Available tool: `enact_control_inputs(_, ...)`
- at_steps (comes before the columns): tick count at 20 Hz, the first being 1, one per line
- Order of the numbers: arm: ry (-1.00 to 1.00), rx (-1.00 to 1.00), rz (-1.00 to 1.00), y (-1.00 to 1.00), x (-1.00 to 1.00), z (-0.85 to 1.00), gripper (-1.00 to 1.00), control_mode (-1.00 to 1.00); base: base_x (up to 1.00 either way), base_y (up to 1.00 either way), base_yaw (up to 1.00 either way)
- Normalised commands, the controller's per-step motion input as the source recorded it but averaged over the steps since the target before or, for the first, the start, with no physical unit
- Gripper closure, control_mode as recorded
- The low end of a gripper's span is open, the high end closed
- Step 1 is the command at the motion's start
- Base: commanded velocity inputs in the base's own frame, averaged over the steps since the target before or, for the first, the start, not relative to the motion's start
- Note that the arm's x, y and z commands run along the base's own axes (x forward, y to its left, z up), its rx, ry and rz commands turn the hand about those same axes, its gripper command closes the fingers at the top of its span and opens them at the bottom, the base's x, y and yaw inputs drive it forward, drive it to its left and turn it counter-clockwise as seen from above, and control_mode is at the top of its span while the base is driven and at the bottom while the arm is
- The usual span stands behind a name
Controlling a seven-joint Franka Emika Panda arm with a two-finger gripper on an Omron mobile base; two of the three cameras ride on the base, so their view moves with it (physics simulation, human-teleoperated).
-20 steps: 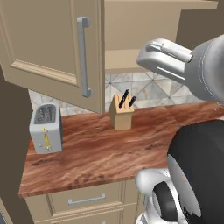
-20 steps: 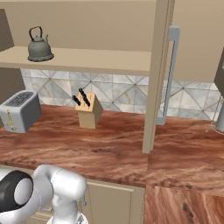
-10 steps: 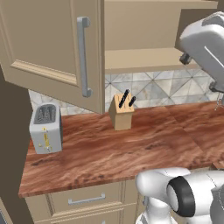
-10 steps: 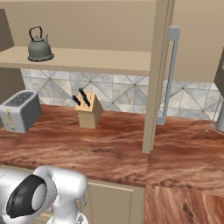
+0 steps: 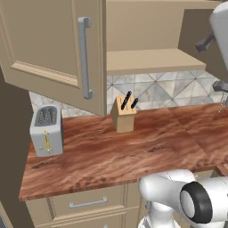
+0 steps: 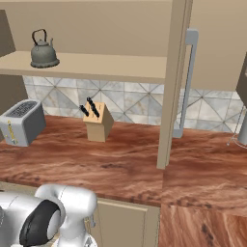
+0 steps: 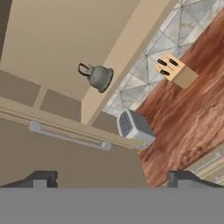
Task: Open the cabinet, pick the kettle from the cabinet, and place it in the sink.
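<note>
End effector (image 7: 109,179): spread to full width with nothing between its tips; in the hand view the two dark tips sit far apart, aimed toward the cabinet interior from well back.
Arm: over the last second its white upper link has swung from the middle of the left base view up and off to the right edge; the base has not driven, since the counter keeps its place in both base views.
Cabinet (image 5: 62,49): already open; the left door stands swung out, its grey bar handle (image 5: 84,58) facing the left base camera.
Kettle (image 6: 43,50): upright on the inner shelf (image 6: 96,65), near its left end, untouched - well apart from the end effector.
Counter (image 6: 120,164): toaster (image 6: 21,121) at the left, knife block (image 6: 98,124) near the middle, both below the shelf.
Meaning: the opening step looks done; the arm's swing reads as lining up a reach for the kettle - grasp not yet begun.
Sink: too little of it shows to place it.
</note>
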Motion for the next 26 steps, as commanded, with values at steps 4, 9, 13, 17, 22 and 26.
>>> enact_control_inputs(4,0.01,0.13,0.08,0.14,0.08,-0.20,-1.00,-1.00,0.00,0.00,0.00)
enact_control_inputs(9,0.00,0.16,0.07,0.02,0.00,-0.47,-1.00,-1.00,0.00,0.00,0.00)
enact_control_inputs(13,0.00,0.14,0.06,0.00,0.00,-0.37,-1.00,-1.00,0.00,0.00,0.00)
enact_control_inputs(17,0.00,0.10,0.07,0.00,0.11,-0.14,-1.00,-1.00,0.00,0.00,0.00)
enact_control_inputs(22,0.00,0.10,0.04,0.00,0.34,-0.01,-1.00,-1.00,0.00,0.00,0.00)
enact_control_inputs(26,0.00,0.08,0.03,0.00,0.30,0.00,-1.00,-1.00,0.00,0.00,0.00)
